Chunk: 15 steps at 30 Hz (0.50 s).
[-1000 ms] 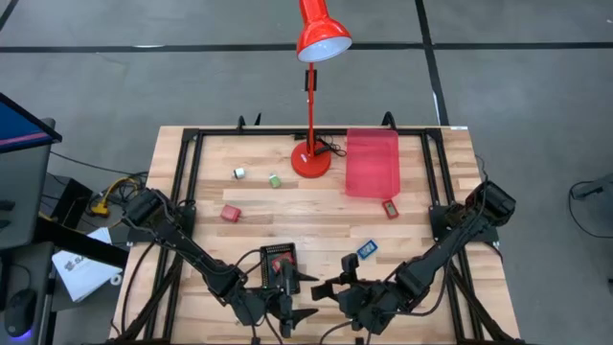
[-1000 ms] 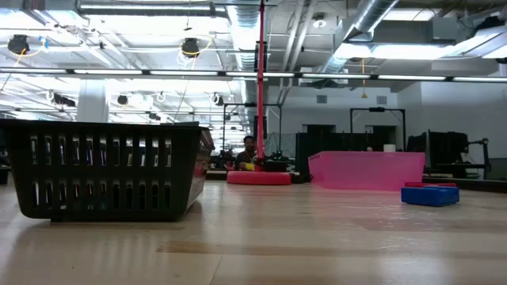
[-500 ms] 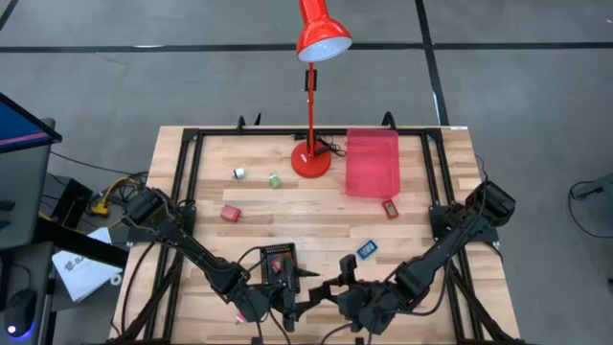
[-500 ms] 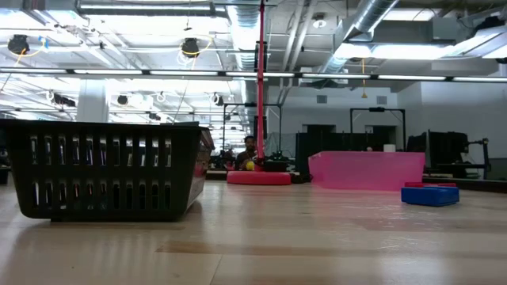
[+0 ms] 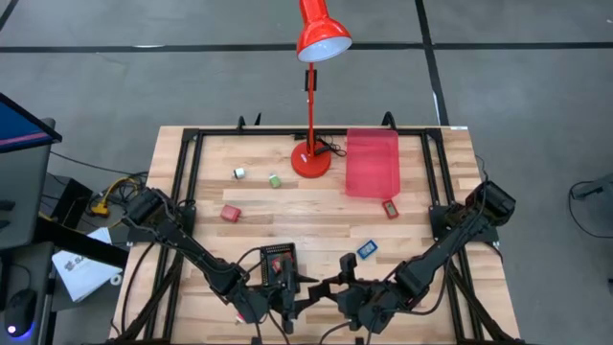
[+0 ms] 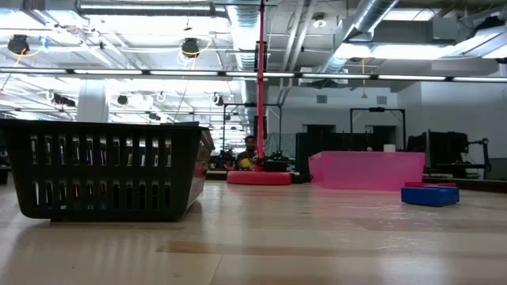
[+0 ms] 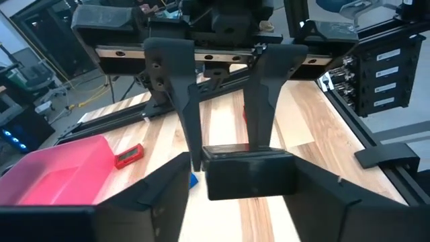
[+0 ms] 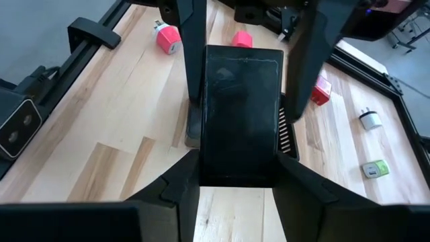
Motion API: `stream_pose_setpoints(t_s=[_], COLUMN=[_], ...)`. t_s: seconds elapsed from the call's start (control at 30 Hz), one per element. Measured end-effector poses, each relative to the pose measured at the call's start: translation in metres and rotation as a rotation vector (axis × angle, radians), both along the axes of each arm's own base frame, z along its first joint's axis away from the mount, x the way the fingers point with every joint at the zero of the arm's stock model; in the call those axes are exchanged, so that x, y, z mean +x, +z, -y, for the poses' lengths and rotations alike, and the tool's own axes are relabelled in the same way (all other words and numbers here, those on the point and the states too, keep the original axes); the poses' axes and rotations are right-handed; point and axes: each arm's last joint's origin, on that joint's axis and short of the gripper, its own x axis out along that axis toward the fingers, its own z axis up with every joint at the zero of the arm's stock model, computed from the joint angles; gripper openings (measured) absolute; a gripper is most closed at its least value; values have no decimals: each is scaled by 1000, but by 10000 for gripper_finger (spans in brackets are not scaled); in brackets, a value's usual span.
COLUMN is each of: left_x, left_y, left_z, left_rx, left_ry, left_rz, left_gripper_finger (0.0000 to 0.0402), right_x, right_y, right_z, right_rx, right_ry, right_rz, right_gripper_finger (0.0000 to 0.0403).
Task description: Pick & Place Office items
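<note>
My right gripper (image 5: 330, 287) (image 8: 240, 176) sits at the table's near edge, shut on a flat black item (image 8: 242, 101) (image 7: 248, 176). My left gripper (image 5: 306, 294) (image 7: 248, 185) faces it, half closed. Its fingers (image 8: 191, 60) stand on either side of the item's far end, and I cannot tell whether they touch it. Other small items lie flat on the table: a red block (image 5: 230, 213), a green piece (image 5: 275, 180), a white piece (image 5: 238, 172), a red piece (image 5: 391, 208) and a blue piece (image 5: 367, 249) (image 6: 429, 195). Neither gripper shows in the low view. My right gripper pinches the black item's near end (image 8: 211, 168) between its two fingers, coming level from the table's right. The item lies along the fingers and points toward my left gripper. It looks lifted clear, above the table.
The black basket (image 5: 280, 259) (image 6: 103, 170) stands just beyond the grippers. A translucent red tray (image 5: 372, 161) (image 6: 368, 170) and the red lamp's base (image 5: 311, 160) stand farther back. Two pink blocks (image 8: 168, 38) lie behind my left arm. A black frame (image 5: 192, 182) borders the table.
My left gripper has partly closed its fingers around the black item's far end, then kept still. The right gripper and the items on the table have stayed put.
</note>
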Motion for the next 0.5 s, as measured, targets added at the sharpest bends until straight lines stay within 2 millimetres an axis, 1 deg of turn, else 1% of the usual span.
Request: stream_pose_setpoints(t_s=[0.17, 0.23, 0.33, 0.43, 0.5], left_x=[0, 0, 0, 0, 0], left_y=[0, 0, 0, 0, 0], left_z=[0, 0, 0, 0, 0], left_rx=[-3, -3, -3, -5, -8], left_ry=[10, 11, 11, 7, 4], left_rz=[0, 0, 1, 1, 2], left_gripper_finger=[162, 153, 156, 172, 174], right_x=[2, 2, 2, 2, 2], right_y=[0, 0, 0, 0, 0], right_z=[3, 3, 3, 3, 3], right_rx=[0, 1, 1, 3, 5], right_ry=[-13, -14, -14, -10, -10], right_rz=[-1, 0, 0, -1, -1], right_gripper_finger=[144, 144, 144, 145, 148])
